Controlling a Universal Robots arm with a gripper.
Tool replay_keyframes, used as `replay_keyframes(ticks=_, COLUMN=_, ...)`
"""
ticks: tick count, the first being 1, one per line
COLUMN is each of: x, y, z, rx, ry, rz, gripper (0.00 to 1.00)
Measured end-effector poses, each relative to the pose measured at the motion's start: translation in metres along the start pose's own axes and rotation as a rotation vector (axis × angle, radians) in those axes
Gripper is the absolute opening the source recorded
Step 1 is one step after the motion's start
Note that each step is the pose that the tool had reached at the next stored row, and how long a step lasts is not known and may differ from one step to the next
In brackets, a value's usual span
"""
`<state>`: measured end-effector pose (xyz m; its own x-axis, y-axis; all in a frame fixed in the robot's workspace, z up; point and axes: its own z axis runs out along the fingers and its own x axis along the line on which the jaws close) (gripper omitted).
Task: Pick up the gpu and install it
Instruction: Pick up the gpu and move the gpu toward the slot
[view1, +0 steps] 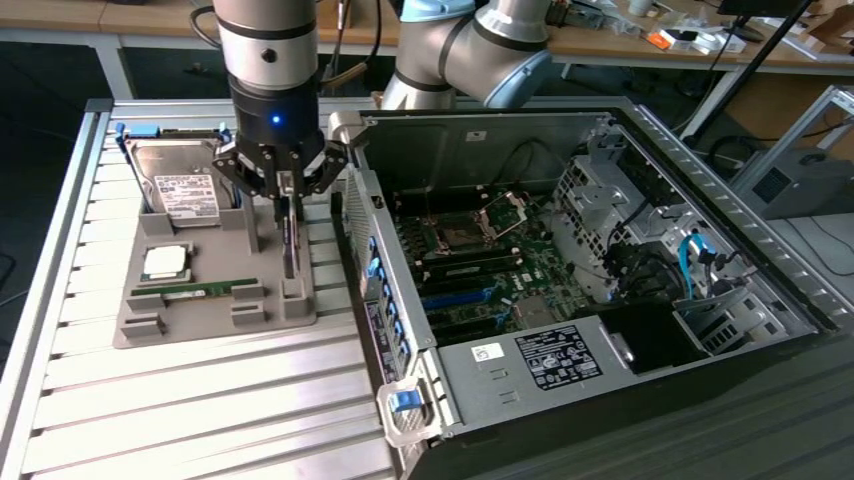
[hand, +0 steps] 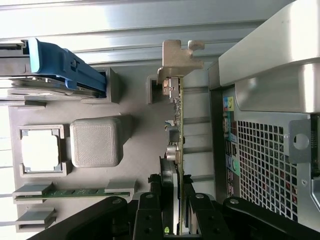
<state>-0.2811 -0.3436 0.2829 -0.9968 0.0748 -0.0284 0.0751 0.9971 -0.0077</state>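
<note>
The gpu (view1: 287, 240) stands on edge in the slots of a grey holder tray (view1: 200, 315), just beside the open computer case (view1: 601, 330). My gripper (view1: 284, 195) hangs straight above it, its fingers down on either side of the card's top edge. In the wrist view the gpu (hand: 179, 125) runs away from me, green board edge and silver bracket at the far end, with the black fingers (hand: 149, 215) pressed against both faces. The gripper (hand: 176, 222) is shut on the card, which still sits in the tray (hand: 135, 145).
The tray also carries a silver hard drive (view1: 180, 185), a square processor (view1: 166, 262) and a narrow green memory stick (view1: 200, 290). The case's motherboard (view1: 494, 265) lies exposed, and the case wall rises close on the exterior view's right of the gripper.
</note>
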Motion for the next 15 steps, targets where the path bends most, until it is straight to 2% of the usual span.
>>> replay_keyframes(ticks=15, x=-0.0001, y=0.0, z=-0.0036, rx=0.0, ry=0.0, rz=0.0, gripper=0.27)
